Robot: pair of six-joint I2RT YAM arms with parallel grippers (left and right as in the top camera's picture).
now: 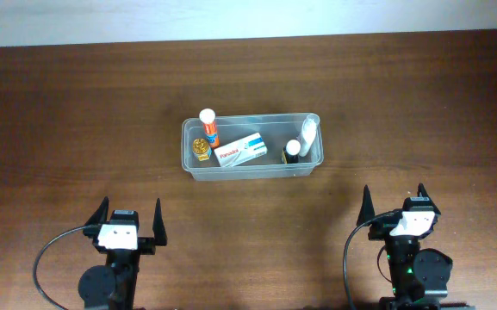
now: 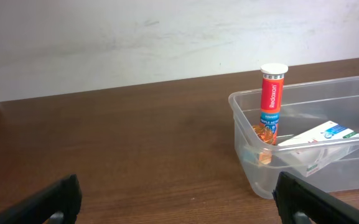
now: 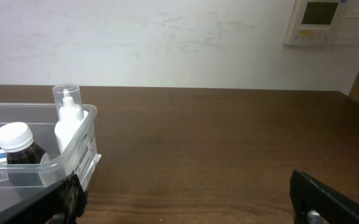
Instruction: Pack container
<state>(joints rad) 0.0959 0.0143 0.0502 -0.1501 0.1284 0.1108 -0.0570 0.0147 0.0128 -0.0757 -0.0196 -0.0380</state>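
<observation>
Container (image 1: 252, 171) sits on the table (image 1: 59, 129), well apart from both your grippers | your left gripper (image 1: 130, 207): fingers wide, holding nothing, container ahead to its right | your right gripper (image 1: 394, 191): fingers wide, holding nothing, container ahead to its left | each wrist view cuts off one end of the container | small gold thing (image 1: 201, 148) inside: you can't tell what it is

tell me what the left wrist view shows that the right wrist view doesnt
Only the left wrist view: the orange tube with a white cap, standing in a corner of the container. Only the right wrist view: the white spray bottle, the dark bottle with a white cap, and a wall panel. Both: the clear container and the brown table.
</observation>
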